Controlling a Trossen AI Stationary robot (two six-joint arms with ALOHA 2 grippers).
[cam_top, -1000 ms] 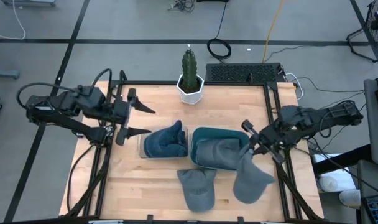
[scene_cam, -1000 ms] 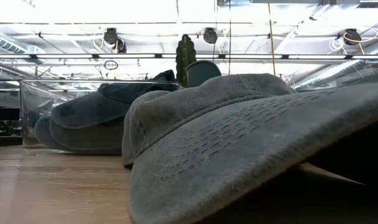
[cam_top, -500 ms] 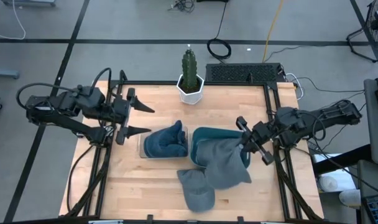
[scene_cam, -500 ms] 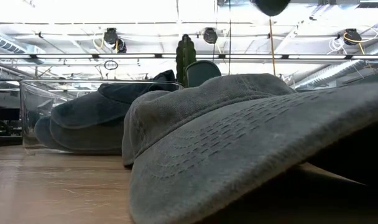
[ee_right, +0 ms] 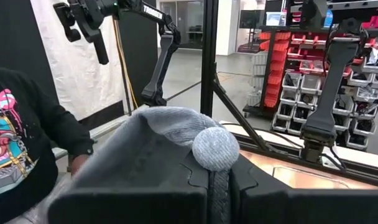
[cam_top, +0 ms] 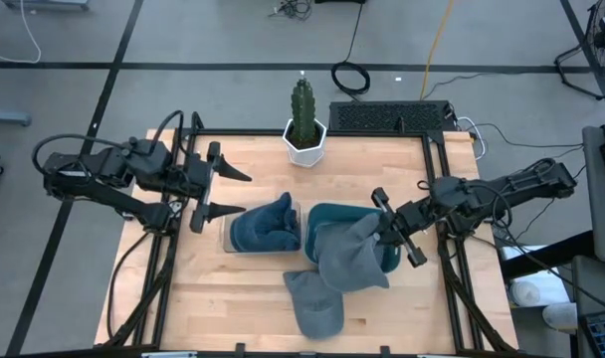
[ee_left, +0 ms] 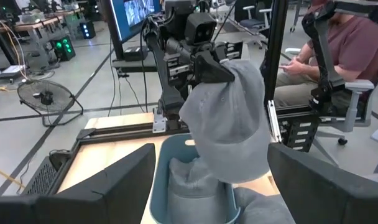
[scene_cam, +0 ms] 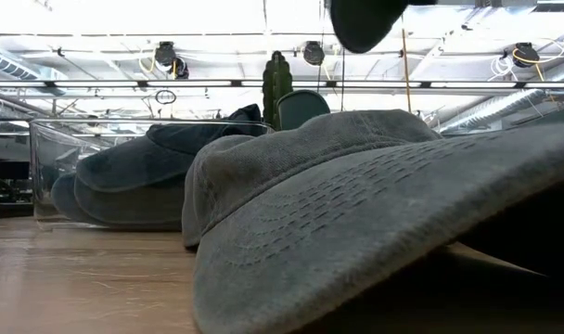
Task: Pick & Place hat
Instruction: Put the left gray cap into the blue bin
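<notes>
Where it hangs off the tabletop (cam_top: pixel 253 288), grey hat (cam_top: pixel 350 259) clamped by its top in right pincer (cam_top: pixel 382 227), draped over the teal bin (cam_top: pixel 332 214) that holds another grey hat (cam_top: pixel 327 239). Close by: third grey hat (cam_top: pixel 315 303) flat on the wood, dark blue hat (cam_top: pixel 265 224) in a clear box (cam_top: pixel 226 231), potted cactus (cam_top: pixel 303 124) behind. Left pincer (cam_top: pixel 226 192) spread apart beside the clear box; "THUNDER" readable on a stand (ee_right: pixel 153 11) in the right wrist view.
</notes>
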